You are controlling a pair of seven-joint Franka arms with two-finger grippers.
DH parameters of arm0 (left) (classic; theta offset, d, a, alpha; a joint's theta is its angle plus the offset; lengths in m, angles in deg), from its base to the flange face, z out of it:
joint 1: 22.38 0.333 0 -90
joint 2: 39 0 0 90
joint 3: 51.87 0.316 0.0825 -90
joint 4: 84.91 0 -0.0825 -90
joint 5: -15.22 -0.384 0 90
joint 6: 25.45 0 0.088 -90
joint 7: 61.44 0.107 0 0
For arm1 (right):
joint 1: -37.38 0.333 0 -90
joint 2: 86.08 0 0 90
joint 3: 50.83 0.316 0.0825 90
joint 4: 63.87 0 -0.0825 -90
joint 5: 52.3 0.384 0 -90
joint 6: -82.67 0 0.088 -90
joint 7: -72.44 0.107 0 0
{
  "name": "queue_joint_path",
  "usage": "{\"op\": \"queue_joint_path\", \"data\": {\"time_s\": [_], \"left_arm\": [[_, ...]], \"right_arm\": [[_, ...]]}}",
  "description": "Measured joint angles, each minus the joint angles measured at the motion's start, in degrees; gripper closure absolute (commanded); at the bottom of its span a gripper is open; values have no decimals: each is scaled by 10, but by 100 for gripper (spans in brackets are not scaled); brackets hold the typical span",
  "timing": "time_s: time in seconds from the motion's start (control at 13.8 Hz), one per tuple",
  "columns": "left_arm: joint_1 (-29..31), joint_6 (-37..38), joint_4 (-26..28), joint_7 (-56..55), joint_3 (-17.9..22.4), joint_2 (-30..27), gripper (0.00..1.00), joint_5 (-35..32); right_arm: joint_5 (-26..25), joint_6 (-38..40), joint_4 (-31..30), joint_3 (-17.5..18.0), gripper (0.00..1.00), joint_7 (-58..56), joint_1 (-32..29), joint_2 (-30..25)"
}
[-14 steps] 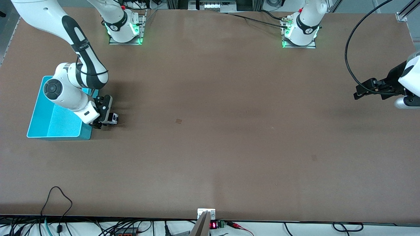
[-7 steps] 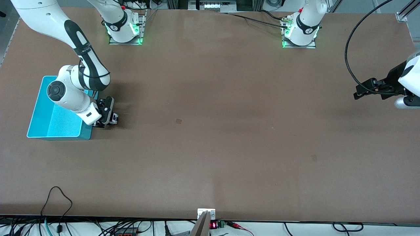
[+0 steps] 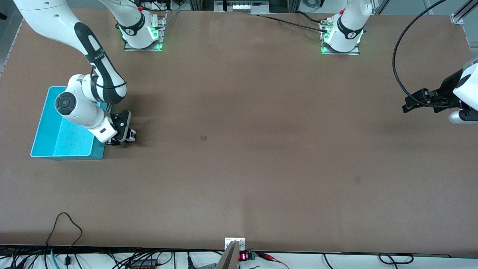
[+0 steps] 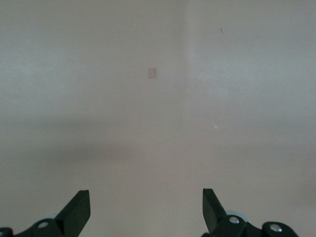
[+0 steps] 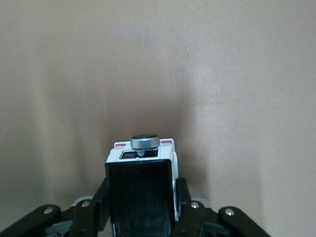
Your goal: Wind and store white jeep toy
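Observation:
The white jeep toy [image 3: 130, 135] sits on the table right beside the turquoise bin [image 3: 48, 123], toward the right arm's end. My right gripper [image 3: 125, 136] is shut on it, fingers on both sides. In the right wrist view the jeep [image 5: 141, 187] shows its black rear roof panel and a grey spare wheel, with my fingers [image 5: 183, 195] pressed against its sides. My left gripper [image 3: 410, 104] is open and empty, held over the table at the left arm's end; its wrist view shows the spread fingertips [image 4: 79, 210] over bare table.
The turquoise bin's wall [image 3: 98, 149] stands next to the jeep and right gripper. A small faint square mark [image 3: 203, 138] lies on the brown table toward the middle. Cables run along the table edge nearest the front camera.
My right arm has lowered slightly and its gripper has closed on the jeep where it sat beside the bin. The left arm has not moved.

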Motion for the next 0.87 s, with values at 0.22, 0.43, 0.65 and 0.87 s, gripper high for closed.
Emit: {"op": "queue_joint_path", "data": {"time_s": [0.22, 0.43, 0.65, 0.87], "left_arm": [[0, 0, 0, 0, 0, -1, 0, 0], [0, 8, 0, 0, 0, -8, 0, 0], [0, 11, 0, 0, 0, -11, 0, 0], [0, 11, 0, 0, 0, -11, 0, 0]], "right_arm": [[0, -2, 3, 8, 100, 67, 30, 0], [0, 0, 22, 11, 100, 120, 59, 0], [0, 35, 47, 9, 100, 151, 59, -10], [0, 79, 62, 8, 100, 224, 58, -49]]}}
